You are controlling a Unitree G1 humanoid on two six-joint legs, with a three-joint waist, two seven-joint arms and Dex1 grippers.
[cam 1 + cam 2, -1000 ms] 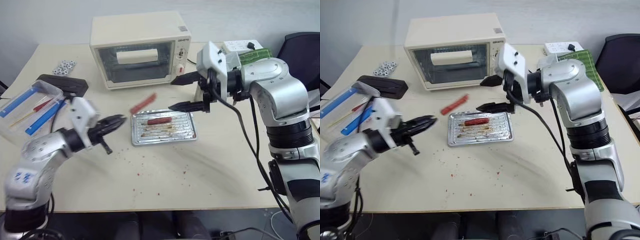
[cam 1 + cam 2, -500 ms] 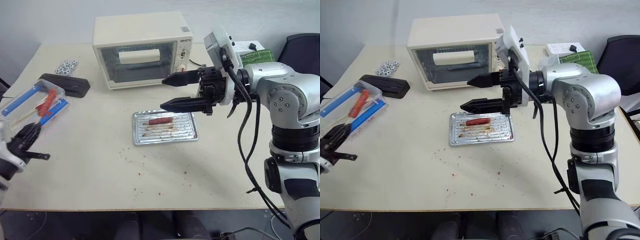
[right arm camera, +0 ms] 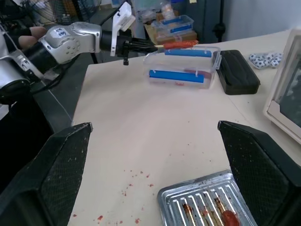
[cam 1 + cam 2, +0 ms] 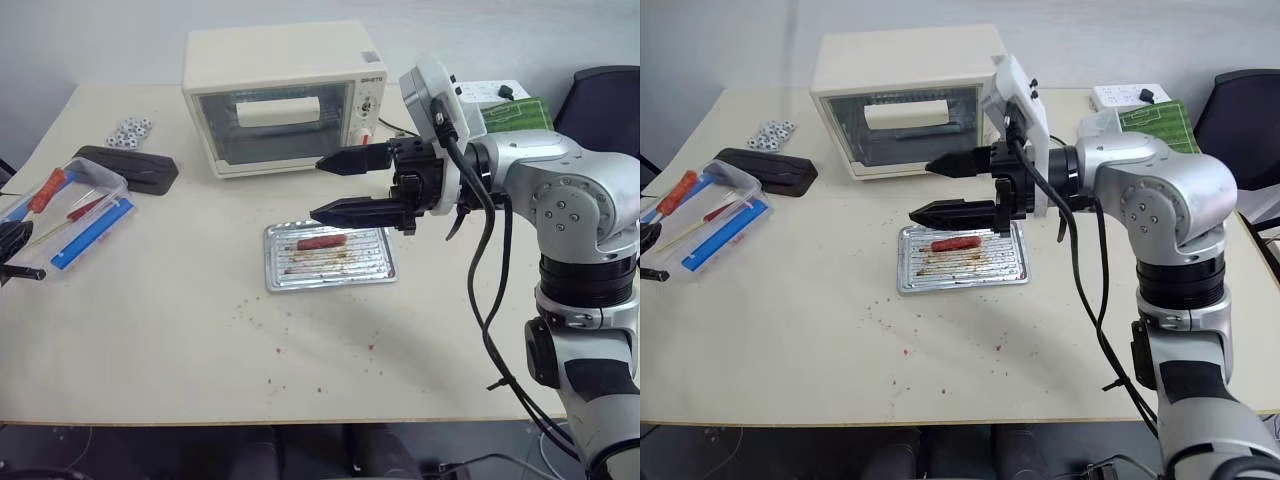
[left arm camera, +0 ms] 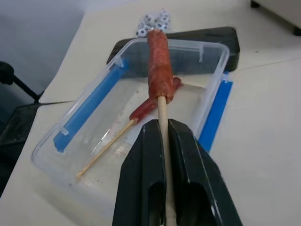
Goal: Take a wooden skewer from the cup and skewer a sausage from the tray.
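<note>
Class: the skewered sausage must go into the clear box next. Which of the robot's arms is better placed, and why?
The left. Its claw is shut on the skewer with the sausage over the box; the right claw hangs open above the tray.

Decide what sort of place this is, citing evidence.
Probably a robotics lab set up as a kitchen test bench: a toaster oven and stained baking tray sit on a plain table, with an office chair behind.

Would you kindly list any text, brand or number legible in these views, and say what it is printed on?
Nothing can be read with confidence.
Toaster oven: a short dark brand mark at its top right corner, too small to read.
Left arm: a small blue mark, too blurred to read.
</note>
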